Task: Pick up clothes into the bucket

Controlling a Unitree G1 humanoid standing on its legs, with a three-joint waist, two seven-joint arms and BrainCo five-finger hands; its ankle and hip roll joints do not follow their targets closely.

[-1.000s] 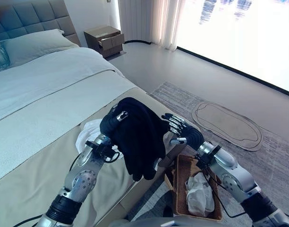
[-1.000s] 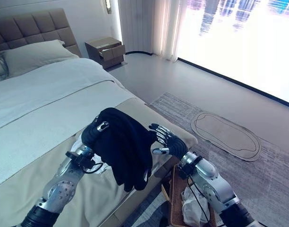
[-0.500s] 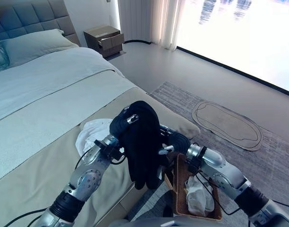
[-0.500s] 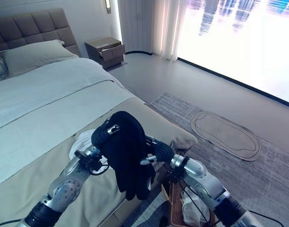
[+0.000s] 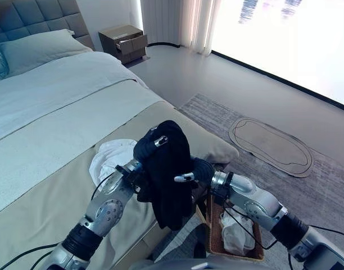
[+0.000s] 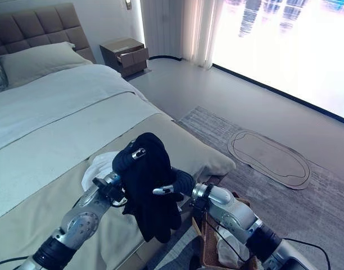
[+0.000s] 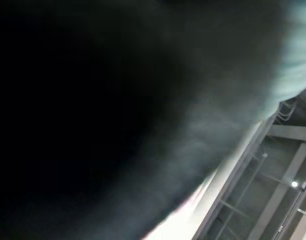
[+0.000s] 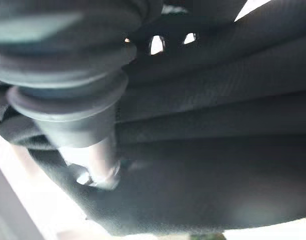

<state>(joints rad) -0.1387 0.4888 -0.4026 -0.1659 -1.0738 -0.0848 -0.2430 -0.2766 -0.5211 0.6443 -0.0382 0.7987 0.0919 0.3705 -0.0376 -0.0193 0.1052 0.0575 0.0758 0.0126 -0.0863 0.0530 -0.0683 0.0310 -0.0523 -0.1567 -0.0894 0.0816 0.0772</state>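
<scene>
Cloth is soft and light: the black garment drapes limp over your left hand above the bed edge, its tail hanging down toward the wicker basket on the floor. Left fingers are buried in the fabric, gripping the garment's top. Right hand presses into the garment's side; fingers hidden too, can't tell. It'll slide and sag, nothing fragile; pinch a thick bunched fold near the top, not the loose tail. White cloth lies on the bed just behind
</scene>
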